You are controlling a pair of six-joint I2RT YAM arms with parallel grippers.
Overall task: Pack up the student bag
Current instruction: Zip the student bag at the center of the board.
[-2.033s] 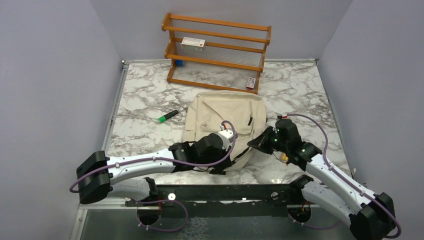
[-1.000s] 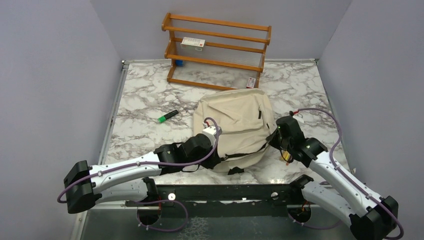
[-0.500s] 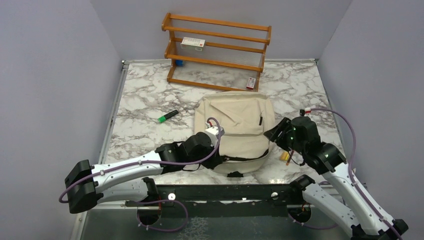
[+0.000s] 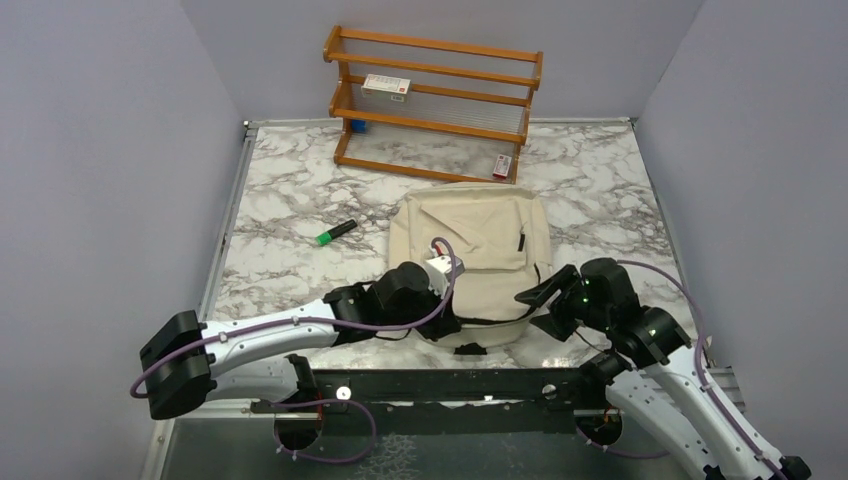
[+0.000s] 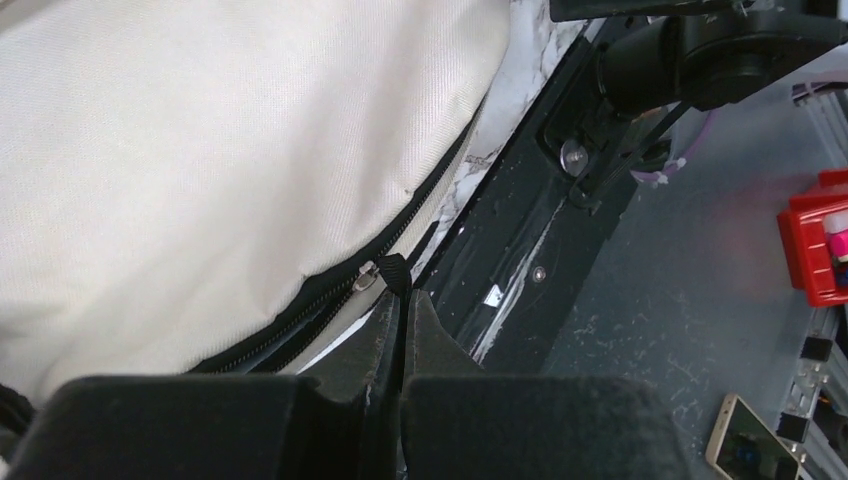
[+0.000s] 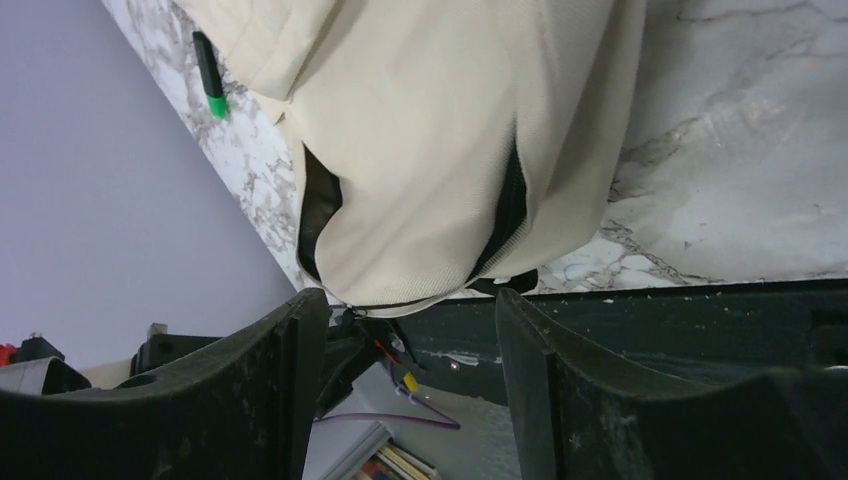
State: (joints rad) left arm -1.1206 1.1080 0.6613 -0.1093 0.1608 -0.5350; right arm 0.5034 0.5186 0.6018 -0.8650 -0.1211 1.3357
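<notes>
The student bag lies flat on the marble table, close to its near edge and between the two arms. Its lower seam stops just short of the dark frame, as the top view shows. The left gripper is fully closed, and the small black zipper pull stands at the very tip of its fingers; it seems to be pinched there, but only by its end. The right gripper is wide open, just beside the bag's near right corner, and has nothing between its fingers.

The main risk, in my judgement, is that nothing holds the bag down. If the left arm draws the pull along the zipper, the soft fabric may follow the pull instead of letting the slider run, and the bag may wrinkle or slide over the edge. The thin tab can also slip out of so shallow a grip. Where the zipper bends around the corner, the slider may jam in loose cloth. From these views one cannot tell how far the zipper is open.
</notes>
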